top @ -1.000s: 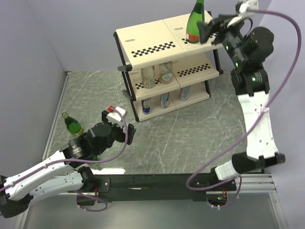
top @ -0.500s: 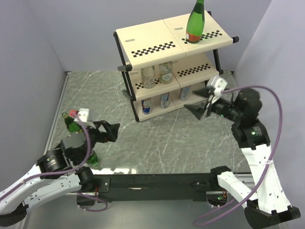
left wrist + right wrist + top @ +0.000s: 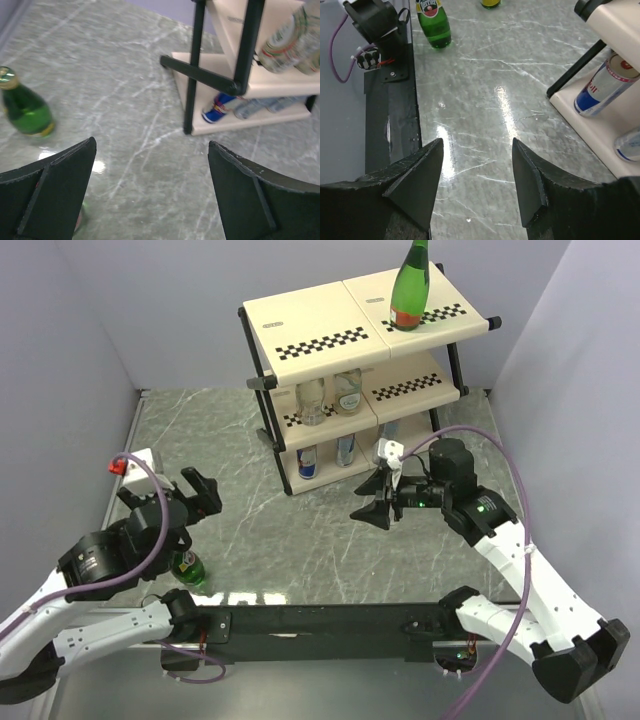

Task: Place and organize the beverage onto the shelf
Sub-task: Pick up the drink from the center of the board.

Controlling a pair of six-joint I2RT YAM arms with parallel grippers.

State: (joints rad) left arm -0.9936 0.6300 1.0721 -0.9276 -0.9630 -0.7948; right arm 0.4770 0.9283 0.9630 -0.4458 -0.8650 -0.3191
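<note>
The shelf (image 3: 310,330) stands at the back of the table. One green bottle (image 3: 410,285) stands upright on its top tier at the right. Two clear bottles (image 3: 330,397) are on the middle tier and three cans (image 3: 345,449) on the bottom tier. A second green bottle (image 3: 187,570) stands on the table by my left arm. The right wrist view shows two green bottles (image 3: 434,25) on the table. My left gripper (image 3: 185,495) is open and empty, with a green bottle (image 3: 22,110) off to its left. My right gripper (image 3: 375,498) is open and empty, low in front of the shelf.
The black shelf leg (image 3: 192,70) and a blue can (image 3: 220,106) lie ahead of my left gripper. A can (image 3: 600,85) on the bottom tier sits right of my right gripper. The black base rail (image 3: 330,620) runs along the near edge. Grey walls close in both sides.
My right gripper has let go of the green bottle on the top tier and swung down in front of the shelf. My left gripper has moved left and back, staying open.
</note>
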